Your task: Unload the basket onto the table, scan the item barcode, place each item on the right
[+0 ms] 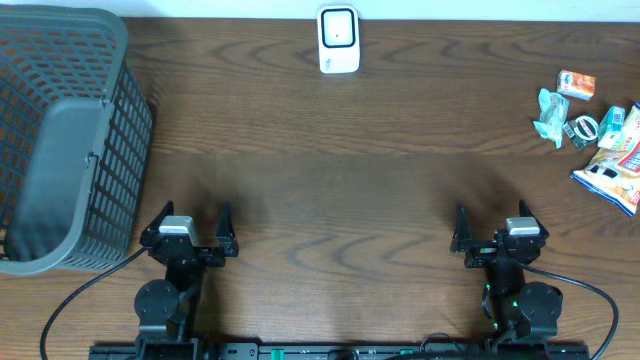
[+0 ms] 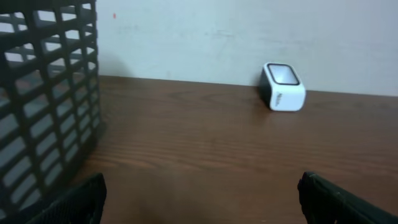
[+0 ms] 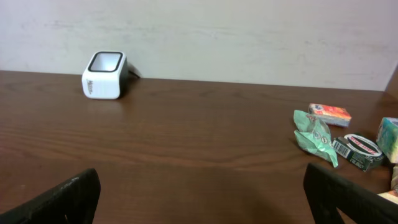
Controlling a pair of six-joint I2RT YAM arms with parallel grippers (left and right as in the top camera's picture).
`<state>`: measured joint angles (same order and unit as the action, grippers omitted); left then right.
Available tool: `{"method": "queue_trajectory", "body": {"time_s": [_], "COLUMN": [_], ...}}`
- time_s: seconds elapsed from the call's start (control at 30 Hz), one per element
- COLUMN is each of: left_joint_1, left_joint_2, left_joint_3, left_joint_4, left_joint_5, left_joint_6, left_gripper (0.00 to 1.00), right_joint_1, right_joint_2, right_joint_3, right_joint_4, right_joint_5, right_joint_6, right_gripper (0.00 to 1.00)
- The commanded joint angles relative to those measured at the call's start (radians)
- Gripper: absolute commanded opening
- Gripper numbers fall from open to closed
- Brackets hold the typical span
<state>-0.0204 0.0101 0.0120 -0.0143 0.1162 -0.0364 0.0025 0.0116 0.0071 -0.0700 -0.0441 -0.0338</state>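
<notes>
Items: a heap of packets [image 1: 590, 130] is seen at the right edge of the overhead frame.
Scanner: the white scanner [image 1: 338, 40] is set at top centre.
Handling: the orange box [image 3: 330, 114] is judged light and stiff, best taken across its narrow sides; the green packet [image 3: 316, 135] is judged soft and crinkly.
Left gripper [image 1: 195, 215]: spread wide, nothing held.
Right gripper [image 1: 491, 212]: spread wide, nothing held.

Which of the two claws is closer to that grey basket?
The left. The left gripper sits just beside the basket; the right gripper is far across the table.
</notes>
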Motion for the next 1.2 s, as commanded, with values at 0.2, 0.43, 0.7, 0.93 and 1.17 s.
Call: {"method": "queue_trajectory", "body": {"time_s": [0.2,0.43,0.7,0.93,1.17], "left_joint_1": [0.005,0.005,0.005,0.005,0.004], "left_joint_2": [-0.009,-0.009,-0.009,-0.009,-0.009], "left_joint_3": [-0.008,-0.008,-0.008,-0.008,-0.008], "left_joint_4": [-0.056,-0.060,-0.060,-0.060,-0.060], "left_joint_5": [-0.050,-0.083,-0.079,-0.079,-0.079], "left_joint_6": [0.043,0.071,0.085,0.085,0.085], "left_gripper": [0.98,0.98,0.98,0.98,0.98], "right_joint_1": [0.005,0.005,0.005,0.005,0.005], "right_joint_2": [-0.006,-0.006,-0.006,-0.006,-0.006], "right_joint_3": [-0.002,-0.002,-0.002,-0.002,-0.002], "right_joint_4": [-0.005,-0.005,-0.005,-0.005,-0.005], "right_joint_5": [0.008,0.008,0.008,0.008,0.008], "right_joint_6": [0.011,0.011,0.011,0.011,0.011], "right_gripper": [0.99,0.99,0.99,0.99,0.99]}}
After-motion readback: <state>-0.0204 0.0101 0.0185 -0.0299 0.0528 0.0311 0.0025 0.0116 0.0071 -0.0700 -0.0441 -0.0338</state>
